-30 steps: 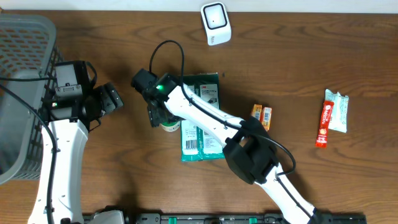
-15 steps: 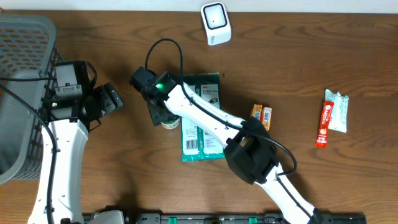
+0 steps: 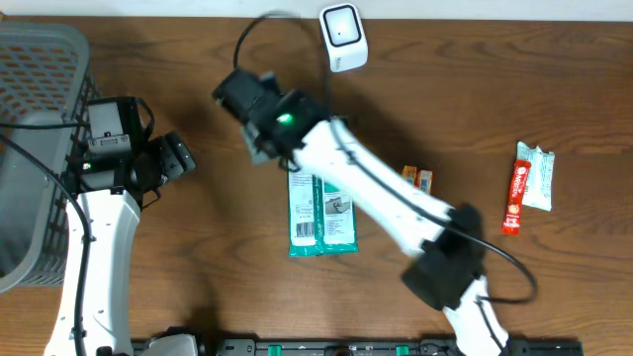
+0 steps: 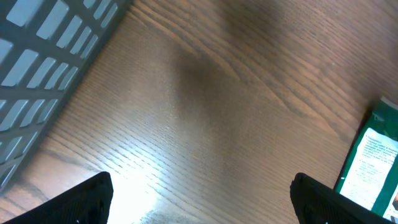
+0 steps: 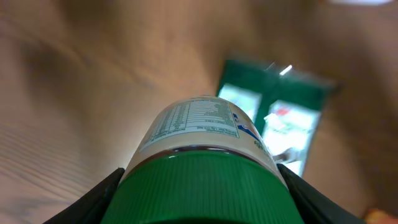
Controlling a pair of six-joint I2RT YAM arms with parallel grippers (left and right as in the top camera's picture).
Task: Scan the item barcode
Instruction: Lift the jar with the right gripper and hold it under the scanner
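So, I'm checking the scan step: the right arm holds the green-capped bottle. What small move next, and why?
Probably carry the green-capped white plastic bottle toward the white box-shaped scanner nearby, label turned to it: the right fingers grip the bottle, and it isn't in front of the scanner yet.

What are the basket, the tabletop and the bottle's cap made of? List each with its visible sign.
Basket: probably moulded plastic, grey and matte, judging by its rigid slotted lattice walls.
Tabletop: brown wood or wood-look laminate with a slight sheen. Grain lines run across it, but the pictures can't settle which it is.
Cap of the bottle: apparently plastic, green, with fine moulded ribs round its edge.
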